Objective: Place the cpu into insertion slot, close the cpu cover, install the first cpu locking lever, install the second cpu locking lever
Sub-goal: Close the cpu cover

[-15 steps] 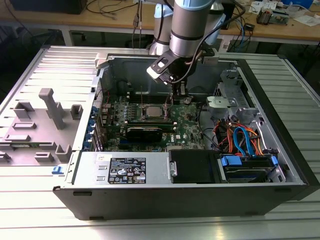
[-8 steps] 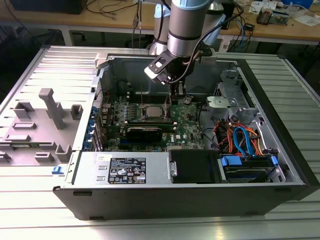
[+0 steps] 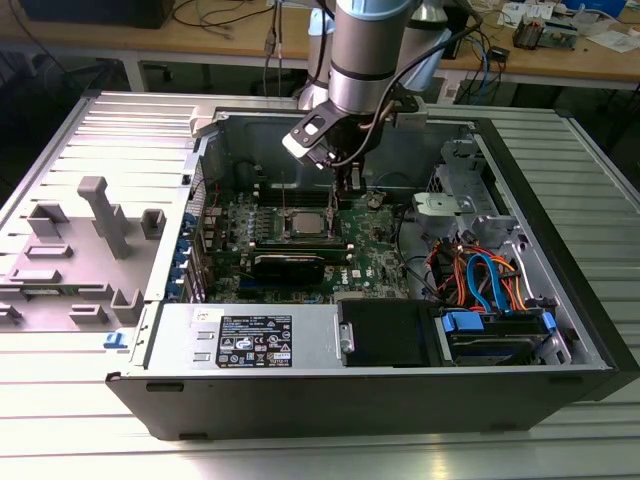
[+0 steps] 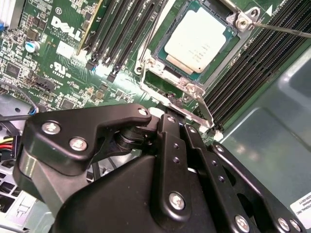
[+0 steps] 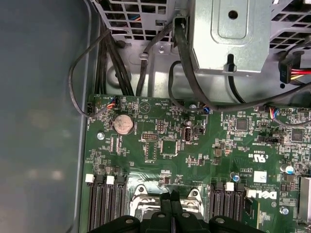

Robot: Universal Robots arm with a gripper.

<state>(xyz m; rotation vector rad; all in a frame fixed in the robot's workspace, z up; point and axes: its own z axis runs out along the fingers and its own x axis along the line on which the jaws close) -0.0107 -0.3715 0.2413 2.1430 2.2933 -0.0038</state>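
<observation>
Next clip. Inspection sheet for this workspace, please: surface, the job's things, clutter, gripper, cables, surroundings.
Surface: slatted metal table carrying an open computer case.
Job's things: cpu lies flat in the socket; the cpu cover is raised; lever positions unclear.
Clutter: grey plastic fixture on the table, at the exterior view's left.
Gripper: gripper shut, low over the motherboard, at the socket's edge.
Cables: orange and blue cables inside the case; black cables beside the board.
Surroundings: wooden workbench behind the table.
</observation>
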